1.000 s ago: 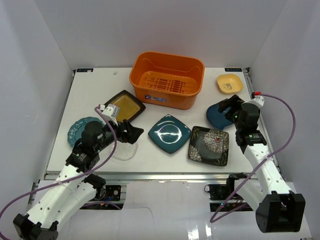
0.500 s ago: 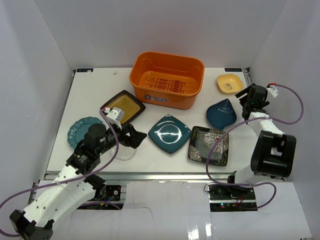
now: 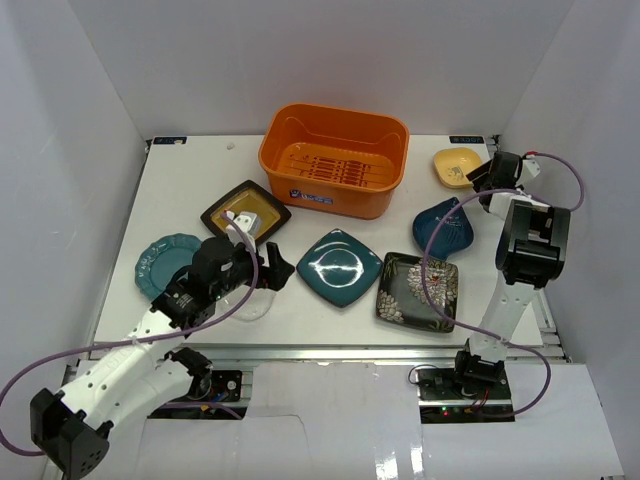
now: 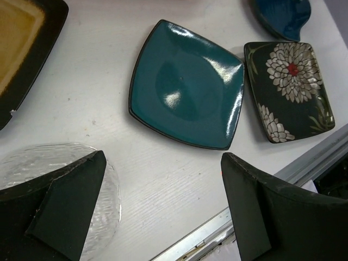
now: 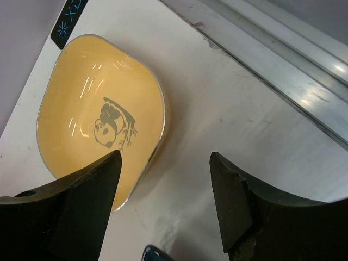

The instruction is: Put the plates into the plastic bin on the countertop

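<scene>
- At the far left of the white bench [image 3: 180, 180] lies the teal scalloped plate [image 3: 158, 262], with the amber square plate [image 3: 265, 205] just behind it.
- My left claw [image 4: 163, 159] gapes wide, holding nothing, one finger over the clear glass plate [image 4: 32, 163].
- Mid-bench sits the teal square plate [image 4: 187, 84], the orange bin [image 3: 365, 200] behind it, apart.
- Next come the floral plate [image 4: 288, 89] and the dark blue plate [image 3: 450, 232].
- Far right, my right claw [image 5: 166, 157] stands partly open and empty beside the yellow plate [image 5: 100, 117].
</scene>
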